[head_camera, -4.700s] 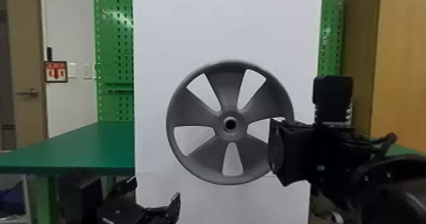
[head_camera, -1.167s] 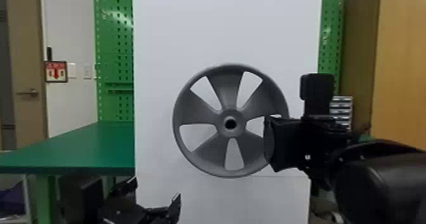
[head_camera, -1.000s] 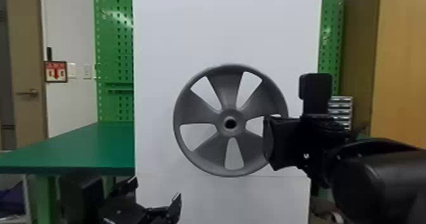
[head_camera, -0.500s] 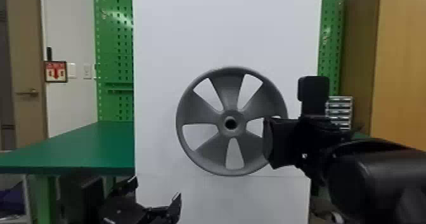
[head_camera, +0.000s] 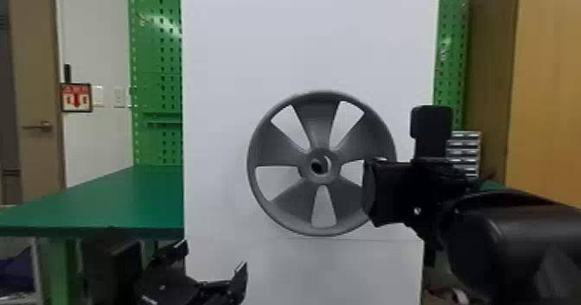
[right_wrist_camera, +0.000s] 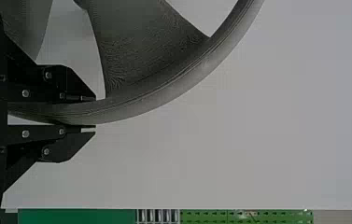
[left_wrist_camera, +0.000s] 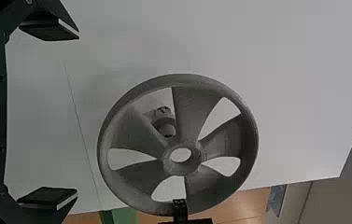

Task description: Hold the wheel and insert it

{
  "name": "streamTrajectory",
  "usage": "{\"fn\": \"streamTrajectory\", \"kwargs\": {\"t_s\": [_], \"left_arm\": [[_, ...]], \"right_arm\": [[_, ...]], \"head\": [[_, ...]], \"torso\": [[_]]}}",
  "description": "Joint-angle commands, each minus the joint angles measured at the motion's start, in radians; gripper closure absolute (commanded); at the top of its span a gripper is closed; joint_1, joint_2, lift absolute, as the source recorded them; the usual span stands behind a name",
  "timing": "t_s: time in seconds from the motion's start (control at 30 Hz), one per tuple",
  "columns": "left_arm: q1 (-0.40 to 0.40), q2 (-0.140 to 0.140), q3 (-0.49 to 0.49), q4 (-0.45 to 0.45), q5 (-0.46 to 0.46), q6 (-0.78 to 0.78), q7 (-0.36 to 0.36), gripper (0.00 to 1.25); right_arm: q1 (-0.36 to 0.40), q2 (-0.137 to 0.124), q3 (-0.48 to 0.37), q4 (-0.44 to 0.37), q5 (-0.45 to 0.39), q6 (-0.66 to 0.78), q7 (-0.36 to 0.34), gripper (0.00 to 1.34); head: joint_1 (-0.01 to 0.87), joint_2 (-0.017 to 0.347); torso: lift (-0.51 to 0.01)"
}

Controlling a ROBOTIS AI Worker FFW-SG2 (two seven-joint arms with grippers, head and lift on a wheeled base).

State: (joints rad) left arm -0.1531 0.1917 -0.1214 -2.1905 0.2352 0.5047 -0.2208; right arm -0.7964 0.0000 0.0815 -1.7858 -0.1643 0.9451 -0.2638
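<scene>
My right gripper (head_camera: 371,192) is at the right side of the grey five-spoke wheel (head_camera: 317,122), which stands upright before the white panel (head_camera: 302,36). In the right wrist view my right gripper (right_wrist_camera: 94,113) is shut on the rim of the wheel (right_wrist_camera: 164,91), one finger on each side. My left gripper (head_camera: 216,254) is low at the left, away from the wheel. In the left wrist view my left gripper (left_wrist_camera: 78,114) stands open with nothing between its fingers. Through a gap between spokes of the wheel (left_wrist_camera: 141,133) a round shaft end (left_wrist_camera: 166,127) shows on the panel, beside the hub.
A green table (head_camera: 116,200) stands behind at the left, with a green pegboard (head_camera: 155,66) above it. At the right are a small drawer unit (head_camera: 464,148) and a tan cabinet (head_camera: 549,88). The panel's surface extends on both sides of the wheel.
Compared with the earliest frame, the wheel looks smaller, and my right arm has shifted with it. Something pale now shows inside the hub hole. My left gripper has kept its place.
</scene>
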Motion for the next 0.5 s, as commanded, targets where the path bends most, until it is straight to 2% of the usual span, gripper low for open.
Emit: {"fn": "streamTrajectory", "kwargs": {"t_s": [0.0, 0.47], "left_arm": [[0.0, 0.0, 0.0, 0.0, 0.001, 0.0, 0.0, 0.1], [0.001, 0.0, -0.001, 0.0, 0.001, 0.0, 0.0, 0.1]], "right_arm": [[-0.009, 0.001, -0.005, 0.019, -0.001, -0.012, 0.0, 1.18], [-0.024, 0.001, 0.003, 0.078, -0.003, -0.031, 0.0, 1.18]], "head": [[0.097, 0.015], [0.097, 0.015]], "torso": [[-0.442], [-0.442]]}}
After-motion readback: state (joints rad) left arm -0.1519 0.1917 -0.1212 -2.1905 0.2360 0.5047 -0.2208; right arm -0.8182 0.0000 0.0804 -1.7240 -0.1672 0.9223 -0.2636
